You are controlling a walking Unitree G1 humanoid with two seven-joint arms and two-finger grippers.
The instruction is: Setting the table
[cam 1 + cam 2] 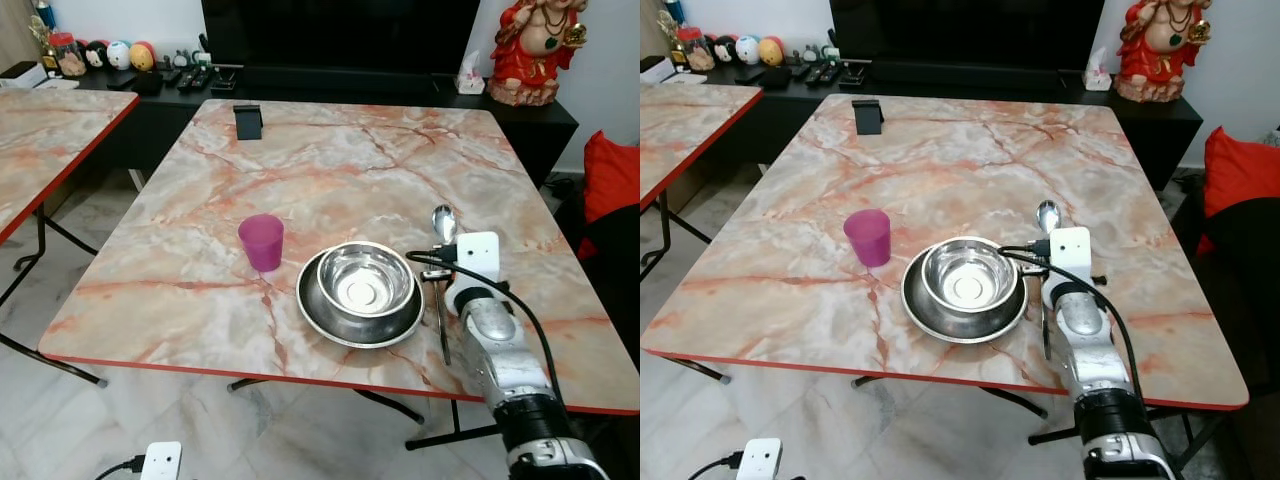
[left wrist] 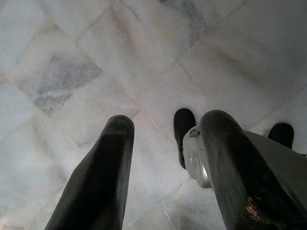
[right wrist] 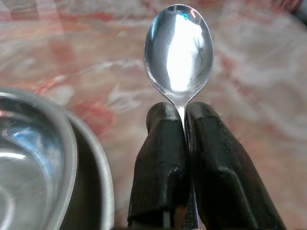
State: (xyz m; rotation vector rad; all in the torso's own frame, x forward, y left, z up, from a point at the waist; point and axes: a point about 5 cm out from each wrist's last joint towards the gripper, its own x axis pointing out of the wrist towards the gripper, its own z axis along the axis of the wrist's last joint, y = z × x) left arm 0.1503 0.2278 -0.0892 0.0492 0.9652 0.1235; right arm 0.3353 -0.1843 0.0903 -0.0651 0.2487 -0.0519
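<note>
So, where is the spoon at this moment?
The spoon is clamped in the right gripper, above the marble table just right of the steel bowl and its plate.

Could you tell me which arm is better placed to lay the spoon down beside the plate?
Right: its claw is shut on the spoon beside the plate; the left claw hangs over the floor.

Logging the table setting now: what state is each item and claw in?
Spoon: pinched at the neck by the right claw, bowl side up, beside the plate.
Steel bowl: upright, empty, on the plate.
Pink cup: upright, left of the plate.
Left claw: open, over the floor.
</note>
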